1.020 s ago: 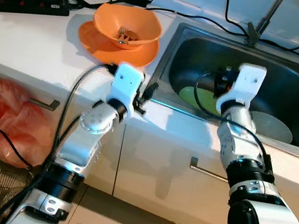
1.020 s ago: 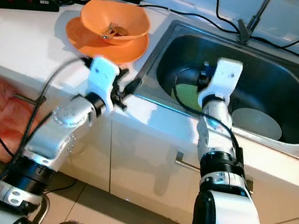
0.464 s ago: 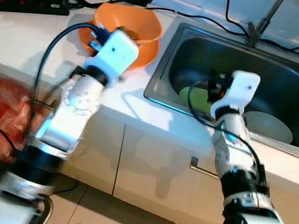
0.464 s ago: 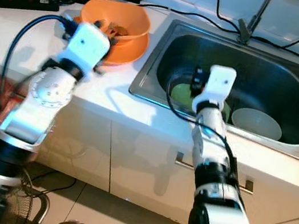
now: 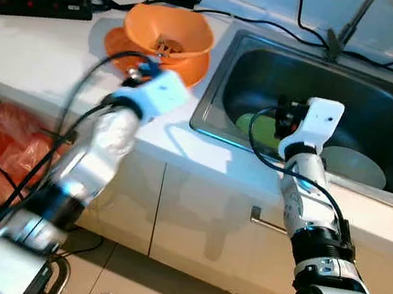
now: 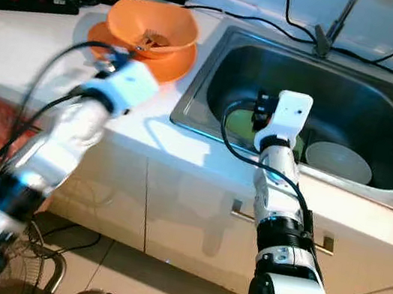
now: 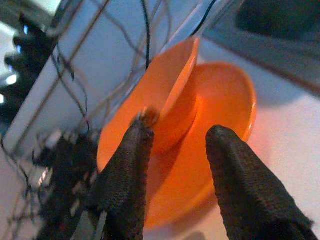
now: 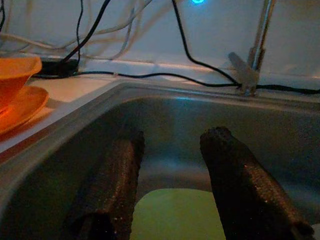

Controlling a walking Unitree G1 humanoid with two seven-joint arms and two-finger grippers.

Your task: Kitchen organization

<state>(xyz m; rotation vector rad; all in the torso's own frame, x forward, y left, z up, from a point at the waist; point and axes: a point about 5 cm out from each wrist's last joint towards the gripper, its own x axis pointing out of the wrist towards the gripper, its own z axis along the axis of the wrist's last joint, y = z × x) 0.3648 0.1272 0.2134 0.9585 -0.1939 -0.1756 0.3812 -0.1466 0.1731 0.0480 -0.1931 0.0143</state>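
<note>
Two orange dishes sit stacked at the left of the white tabletop [image 5: 39, 43]: a glossy, deep orange bowl [image 5: 168, 32] nested on a wider, shallow orange plate [image 5: 116, 43], with some small brownish cutlery in the bowl. The left tool [image 7: 175, 150], blurred in the head views, is at the near edge of that stack; in the left wrist view its two rough black fingers [image 7: 125, 185] stand parted with nothing between them, the bowl's thin rim just beyond. This looks like the approach to picking up the orange dishes. The next move calls for settling the fingers either side of the bowl's slick, flaring wall, or under the plate's lip, before closing.

To the right lies the dull stainless-steel sink [image 5: 233, 70], smooth and rounded at its corners. A flat lime-green plate [image 5: 255, 127] and a pale round bowl [image 5: 360, 167] rest on its bottom. The right tool [image 8: 170, 175] hangs over the green plate, fingers parted and empty.
</note>
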